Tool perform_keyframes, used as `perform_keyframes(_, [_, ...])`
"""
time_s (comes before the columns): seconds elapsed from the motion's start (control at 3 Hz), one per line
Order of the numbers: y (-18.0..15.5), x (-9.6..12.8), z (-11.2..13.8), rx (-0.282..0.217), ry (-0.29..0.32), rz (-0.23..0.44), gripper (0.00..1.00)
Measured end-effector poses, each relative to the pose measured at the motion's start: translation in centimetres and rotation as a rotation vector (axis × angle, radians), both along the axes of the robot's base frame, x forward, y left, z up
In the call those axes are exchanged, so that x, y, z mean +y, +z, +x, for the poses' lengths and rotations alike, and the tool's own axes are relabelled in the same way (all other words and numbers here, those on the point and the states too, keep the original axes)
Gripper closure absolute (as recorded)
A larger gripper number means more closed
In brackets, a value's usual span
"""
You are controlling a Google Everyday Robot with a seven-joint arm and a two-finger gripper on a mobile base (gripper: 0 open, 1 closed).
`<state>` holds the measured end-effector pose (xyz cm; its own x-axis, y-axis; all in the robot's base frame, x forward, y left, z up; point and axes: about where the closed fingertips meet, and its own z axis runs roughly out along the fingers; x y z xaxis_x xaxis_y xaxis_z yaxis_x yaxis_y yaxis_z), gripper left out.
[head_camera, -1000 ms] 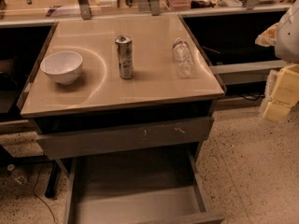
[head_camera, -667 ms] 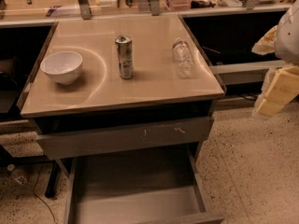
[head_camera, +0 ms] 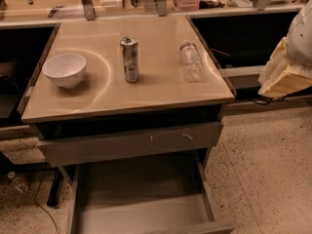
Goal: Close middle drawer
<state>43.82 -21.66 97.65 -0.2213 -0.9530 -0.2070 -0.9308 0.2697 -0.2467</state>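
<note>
The middle drawer [head_camera: 141,199] is pulled far out below the tabletop. Its smooth grey tray is bare and its plain front panel [head_camera: 195,228] sits at the bottom edge of the view. Above it is a grey drawer front with small white scratch marks [head_camera: 131,143], standing nearly flush with the frame. My gripper [head_camera: 286,77] shows as a cream and white shape at the right edge. It is higher than the tabletop, well to the right of the open drawer and above it, touching nothing.
On the beige tabletop [head_camera: 161,87] stand a white bowl [head_camera: 65,69], a metal can [head_camera: 129,59] and a clear plastic bottle [head_camera: 190,61] lying down. Dark open shelving flanks the table. Speckled floor [head_camera: 263,169] lies to the right. A cable [head_camera: 41,199] runs at the lower left.
My gripper has partly closed, staying in place at the right edge. The drawer and the things on the table have not moved.
</note>
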Motion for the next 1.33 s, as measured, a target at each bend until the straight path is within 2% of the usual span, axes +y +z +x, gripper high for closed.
perform_keyframes(0.33, [0.0,0.0,0.0,0.0,0.0,0.0,0.88])
perform_keyframes(0.67, [0.4,-0.4,0.1,-0.022,-0.015,-0.017,1.0])
perform_keyframes(1.0, [-1.0,-1.1,-2.5,-0.009,-0.063,-0.003,1.0])
perform_keyframes(1.33, [-6.8,-1.9,-6.6,0.099,-0.128,0.03,1.0])
